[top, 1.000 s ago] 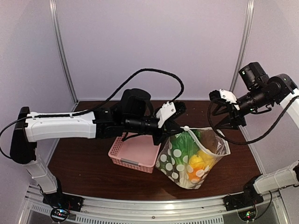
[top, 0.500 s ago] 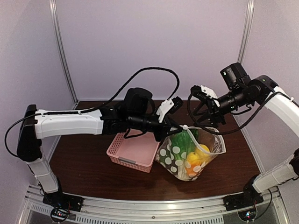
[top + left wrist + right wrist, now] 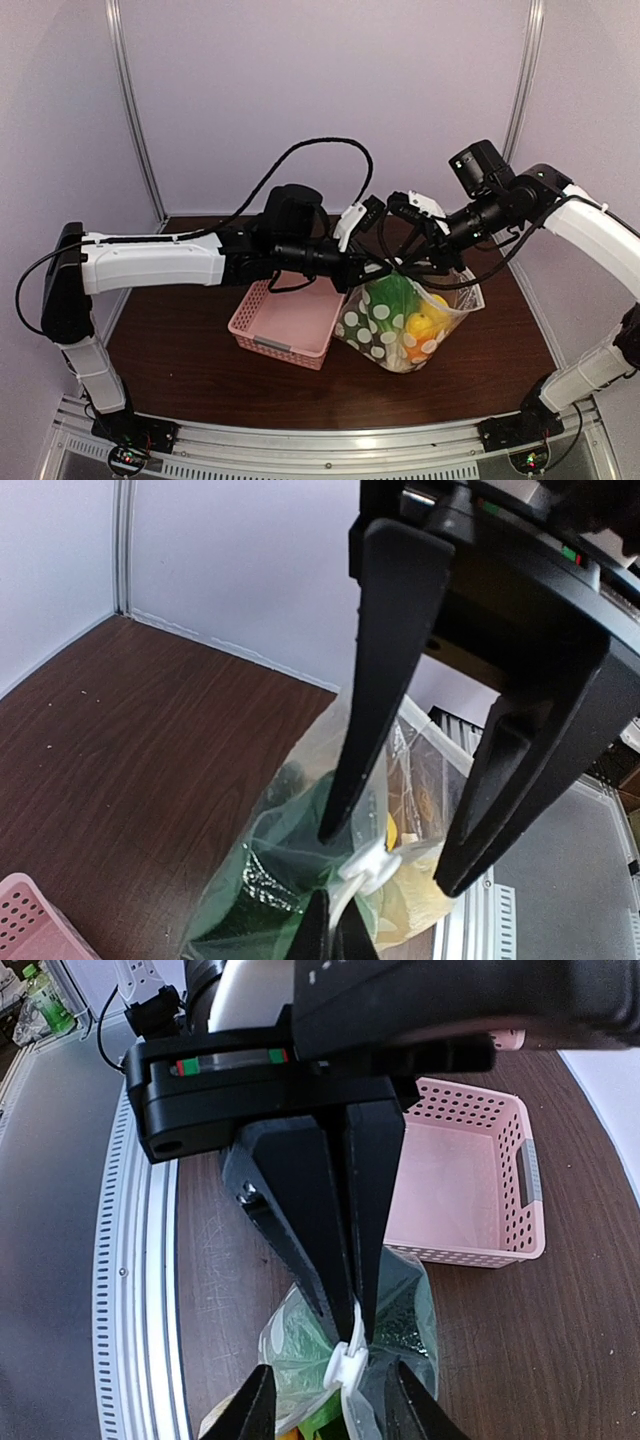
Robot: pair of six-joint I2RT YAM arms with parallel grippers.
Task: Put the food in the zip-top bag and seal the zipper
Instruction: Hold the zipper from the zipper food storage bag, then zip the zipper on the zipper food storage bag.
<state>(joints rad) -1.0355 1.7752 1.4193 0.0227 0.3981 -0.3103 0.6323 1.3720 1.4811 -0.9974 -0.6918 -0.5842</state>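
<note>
The food (image 3: 420, 328) is sitting inside the zip-top bag (image 3: 372, 335), so only the sealing is left. My left gripper (image 3: 383, 268) is pinching the zipper (image 3: 412, 850) shut at its white tab (image 3: 347, 1365). My right gripper (image 3: 335, 1405), jaws half apart, is straddling that tab. The pink basket (image 3: 290, 325) is crowding nine o'clock, and three o'clock is looking free.

- The left arm (image 3: 150, 262): white shells, black joints, a black cable (image 3: 300, 155) looping behind the left gripper (image 3: 386, 268).
- The right arm (image 3: 590, 225): same build (black camera block (image 3: 478, 165) above its gripper).
- The left gripper: black tapered fingers (image 3: 300, 1220), green-red mark (image 3: 232, 1060) on its body.
</note>
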